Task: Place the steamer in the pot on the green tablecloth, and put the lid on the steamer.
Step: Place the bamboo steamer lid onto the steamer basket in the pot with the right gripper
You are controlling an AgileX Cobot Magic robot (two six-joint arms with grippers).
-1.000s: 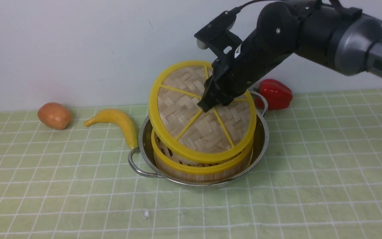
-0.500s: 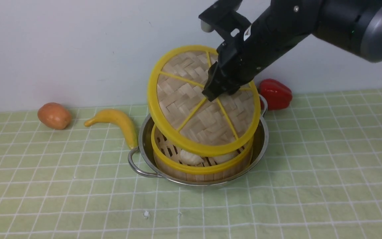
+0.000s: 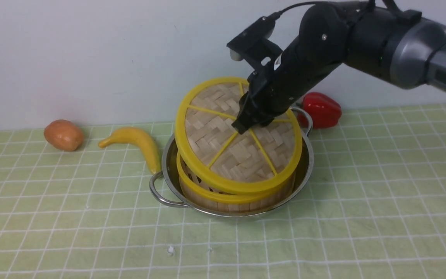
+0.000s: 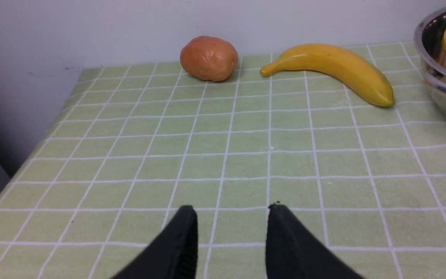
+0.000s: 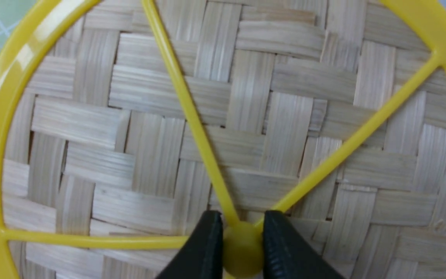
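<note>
The steamer (image 3: 207, 197), a yellow-rimmed bamboo basket, sits inside the shiny pot (image 3: 306, 162) on the green tablecloth (image 3: 362, 193). The woven lid (image 3: 215, 131) hangs tilted over the steamer, back edge raised, front edge close over the steamer's front rim. My right gripper (image 3: 245, 127) is shut on the lid's yellow hub (image 5: 242, 244), a finger on each side. My left gripper (image 4: 232, 209) shows only in its wrist view, open over bare cloth with nothing between its fingers. The steamer's contents are hidden by the lid.
A banana (image 3: 136, 141) lies just left of the pot, with a potato (image 3: 63, 134) farther left. A red pepper (image 3: 321, 109) sits behind the pot on the right. A pale wall closes off the back. The cloth's left edge (image 4: 68, 100) drops off beside the potato.
The right gripper lifted the lid and then brought it back down. It now sits lower and flatter over the steamer than half a second ago. The left gripper has not moved.
</note>
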